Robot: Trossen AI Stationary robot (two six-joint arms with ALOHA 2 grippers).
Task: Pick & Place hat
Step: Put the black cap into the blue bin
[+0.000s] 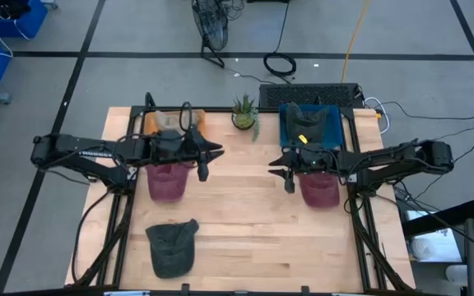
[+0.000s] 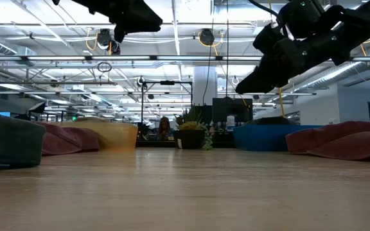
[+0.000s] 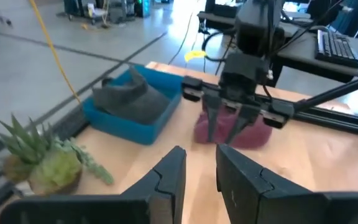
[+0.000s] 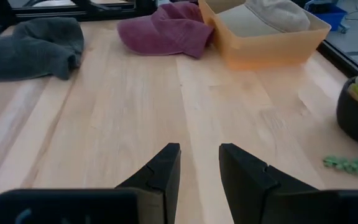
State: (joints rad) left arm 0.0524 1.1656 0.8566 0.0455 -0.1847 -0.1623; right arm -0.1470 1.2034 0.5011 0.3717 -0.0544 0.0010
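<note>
Overhead layout, read from the frame's left edge to its right. Left gripper (image 1: 206,156) hangs above the table at centre-left, its fingers parted only narrowly and holding nothing; the left wrist view shows the slim gap between them empty. Just below it in the frame lies a maroon hat (image 1: 169,181), with an orange bin (image 1: 196,120) holding a pale hat at the table's upper-left edge. Dark grey hat (image 1: 172,246), the only one lying loose on open wood, sits in the lower-left part of the frame, well apart from both grippers, its long axis running roughly up-down in the picture with the brim toward the bottom. A potted plant (image 1: 244,113) stands at upper centre.

Right of centre, the right gripper (image 1: 282,171) mirrors the left: raised, fingers a narrow gap apart, nothing between them. A second maroon hat (image 1: 320,188) lies just beside it, and a blue bin (image 1: 288,127) with a dark hat in it occupies the upper right.

Which hat the task intends cannot be told. If the grey one, it lies below and left of the left gripper, making the left arm the nearer.
</note>
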